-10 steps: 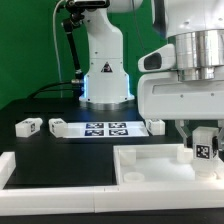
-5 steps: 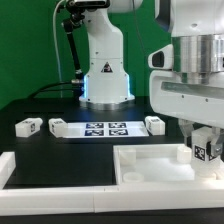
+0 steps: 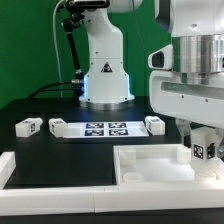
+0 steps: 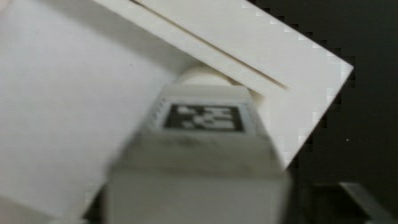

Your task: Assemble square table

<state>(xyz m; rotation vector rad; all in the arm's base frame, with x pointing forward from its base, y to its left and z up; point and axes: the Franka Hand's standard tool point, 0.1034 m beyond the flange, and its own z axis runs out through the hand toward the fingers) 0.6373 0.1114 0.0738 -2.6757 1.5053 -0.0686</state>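
Observation:
My gripper [image 3: 203, 143] is shut on a small white leg [image 3: 204, 152] with a black-and-white tag, and holds it upright over the near right corner of the white square tabletop [image 3: 150, 166]. In the wrist view the leg [image 4: 203, 118] fills the middle, its end against the tabletop's rim [image 4: 231, 55]. Three other legs lie on the black table: two at the exterior view's left [image 3: 28, 126] [image 3: 57, 126] and one near the middle [image 3: 155, 124].
The marker board [image 3: 105, 129] lies between the loose legs. A long white border rail [image 3: 45, 172] runs along the front left. The white robot base [image 3: 105, 80] stands behind.
The gripper has turned in place with the leg in it. It has stayed still over the last half second.

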